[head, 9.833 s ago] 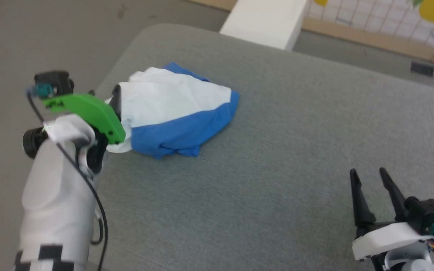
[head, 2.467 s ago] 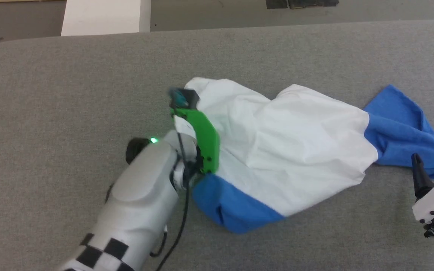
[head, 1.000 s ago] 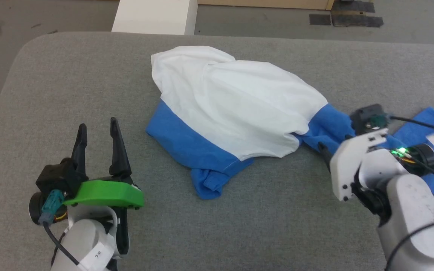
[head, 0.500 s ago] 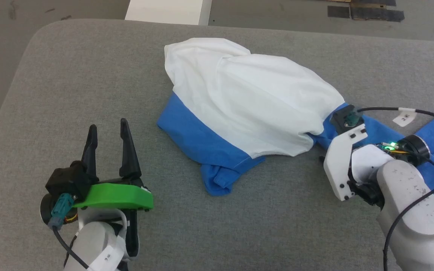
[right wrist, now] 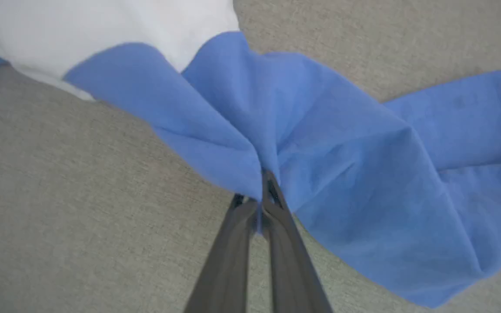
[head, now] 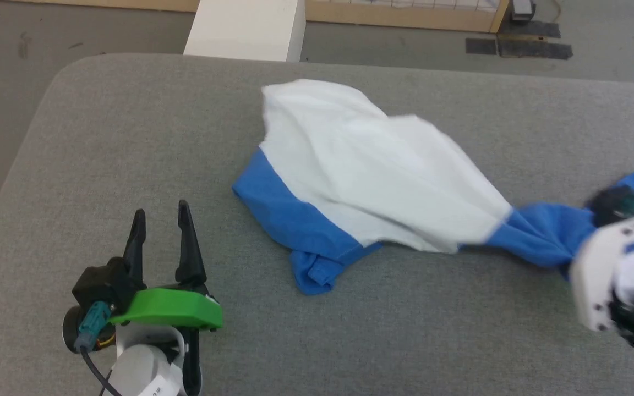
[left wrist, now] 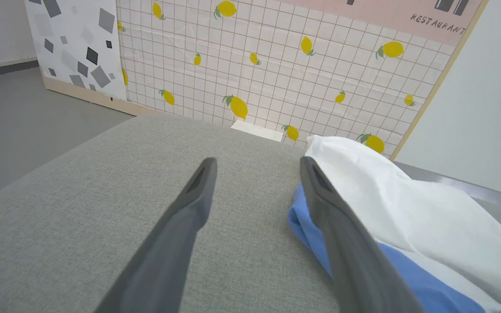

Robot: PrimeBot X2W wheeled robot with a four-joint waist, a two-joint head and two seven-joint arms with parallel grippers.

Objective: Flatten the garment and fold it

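Note:
The garment (head: 366,170), a white T-shirt with bright blue sleeves, lies crumpled across the grey padded table (head: 130,126), stretched out toward the right. My right gripper (right wrist: 261,184) is shut on a pinch of the blue sleeve (right wrist: 342,174); in the head view its white wrist (head: 597,275) sits at the right edge over that sleeve, fingers hidden. At the lower left my left gripper (head: 160,220) stands open with nothing between its fingers, left of the other blue sleeve (head: 295,225). In the left wrist view the garment (left wrist: 407,208) lies just right of the open fingers (left wrist: 189,204).
A white box (head: 245,27) stands on the floor beyond the table's far edge. Behind it runs a wooden-framed panel with a lemon-patterned grid (left wrist: 276,65). The table's rounded left corner (head: 69,71) is near my left arm. Bare grey surface lies in front of the garment.
My right gripper has closed on the blue sleeve and pulled it right, stretching the garment. The left gripper has stayed open. The head camera has shifted a little.

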